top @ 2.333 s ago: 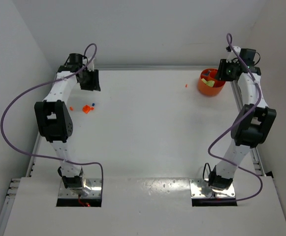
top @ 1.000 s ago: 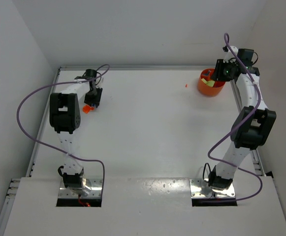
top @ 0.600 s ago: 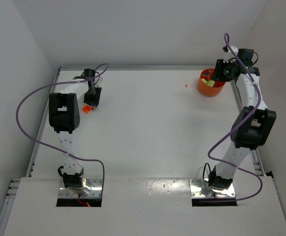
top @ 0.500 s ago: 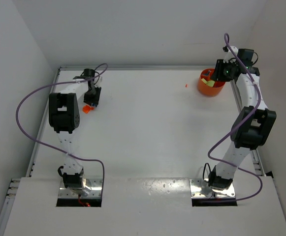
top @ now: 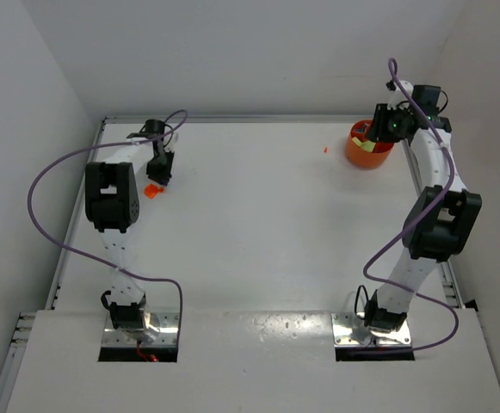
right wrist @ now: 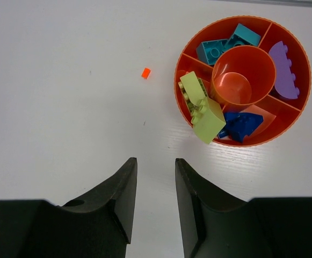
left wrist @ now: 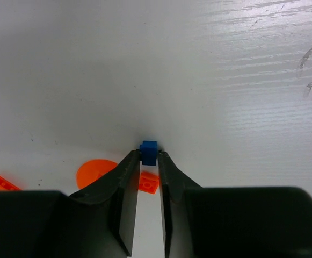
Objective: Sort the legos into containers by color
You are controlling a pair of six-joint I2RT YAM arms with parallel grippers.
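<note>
Between left jaws, at tips — blue lego (left wrist: 149, 152), squarish, no clear long axis, not yet clamped; right jaws apart

Bright, even, diffuse light falls from above; shadows are faint. The white table (left wrist: 241, 64) shows streaky glare (upper right, left wrist view), and the close fingers (left wrist: 124, 204) look slightly soft.

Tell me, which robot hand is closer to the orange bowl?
Right. The right gripper hovers close by the bowl; the left gripper is across the table, closing on a blue brick.
</note>
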